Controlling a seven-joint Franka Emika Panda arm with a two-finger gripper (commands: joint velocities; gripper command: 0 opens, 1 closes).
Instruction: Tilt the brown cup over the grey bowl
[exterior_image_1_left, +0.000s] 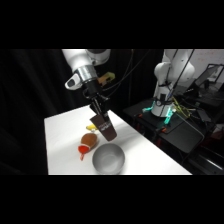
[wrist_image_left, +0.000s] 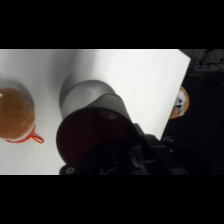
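Table (exterior_image_1_left: 150, 155): white top, carrying everything listed below; its near edge runs along the bottom of the side view.

Arm (exterior_image_1_left: 82, 67): white, reaching down over the middle of the table from above.

Grey bowl (exterior_image_1_left: 108, 159): round, plain, widest item, standing upright close to the near edge. Nothing can be made out inside it.

Rounded brown-and-red object (exterior_image_1_left: 87, 142): resting on the table just beside the bowl, on the side toward the far left corner.

Brown cup (exterior_image_1_left: 106, 127): lifted clear of the table, tilted, hanging just above the bowl's far rim.

Gripper (exterior_image_1_left: 101, 119): pinching the brown cup by its upper part.

Handling note: the tilt looks already made. To finish well, judged from here, bring the cup upright, lower it to the table clear of the bowl, and hold the pinch firm so the cup doesn't slip.
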